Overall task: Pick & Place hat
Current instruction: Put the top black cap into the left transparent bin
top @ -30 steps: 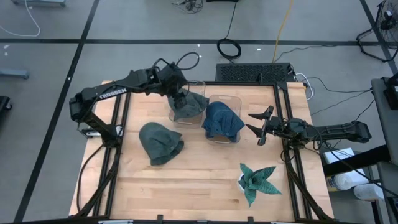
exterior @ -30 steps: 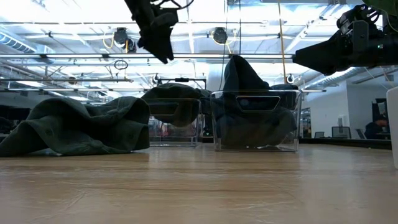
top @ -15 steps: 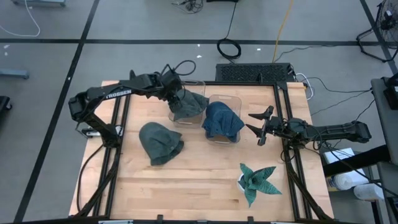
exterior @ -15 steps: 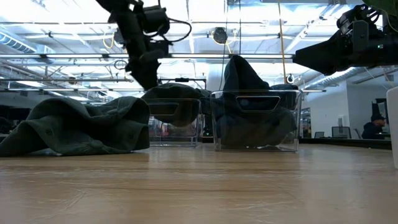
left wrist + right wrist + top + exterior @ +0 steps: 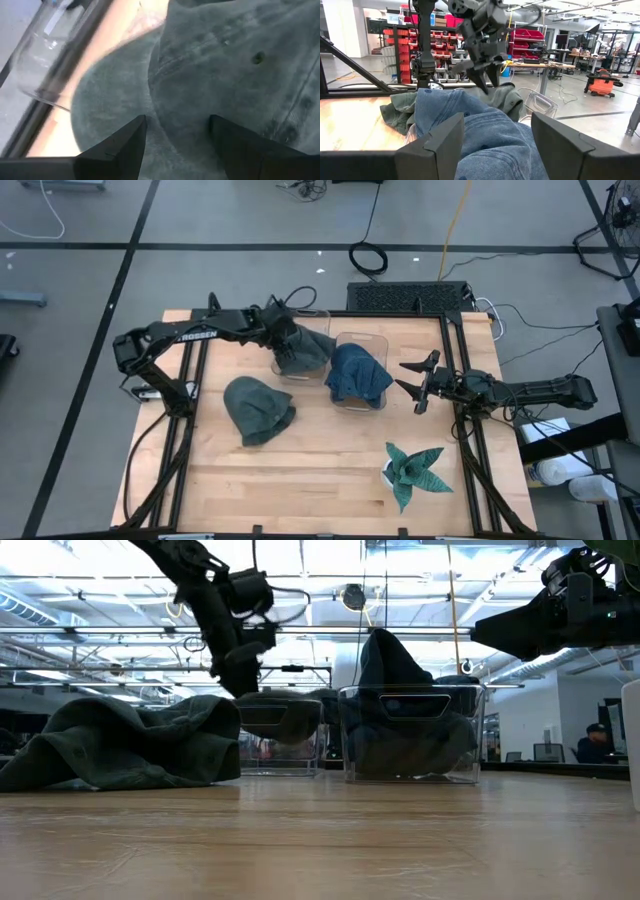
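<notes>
A grey-green hat [image 5: 312,348] lies in the left clear bin [image 5: 318,313], draped over its rim. A blue denim hat [image 5: 357,375] is heaped in the right clear bin [image 5: 377,338]. A third, dark green hat [image 5: 257,408] rests flat on the table. My left gripper [image 5: 283,346] is open and low over the grey-green hat [image 5: 225,75], its fingers standing on either side of the seam between crown and brim [image 5: 110,100]. My right gripper [image 5: 415,385] waits open in the air, to the right of the blue hat [image 5: 470,125]. My left gripper [image 5: 177,120] comes at the grey-green hat from above, slanting from the table's left, with open fingers [image 5: 125,142] close over the cloth by the brim. Whether the fingers touch the cloth I cannot tell.
A green artificial plant [image 5: 413,470] stands near the table's right near corner. The dark green hat [image 5: 120,745] lies left of the bins [image 5: 410,730]. Bare wood stretches along the near side. A black frame runs along the table's edges.
My left gripper has come down from well above the bins onto the grey-green hat in the left bin, shifting a little toward the table's left. The other hats and my right arm have kept still.
</notes>
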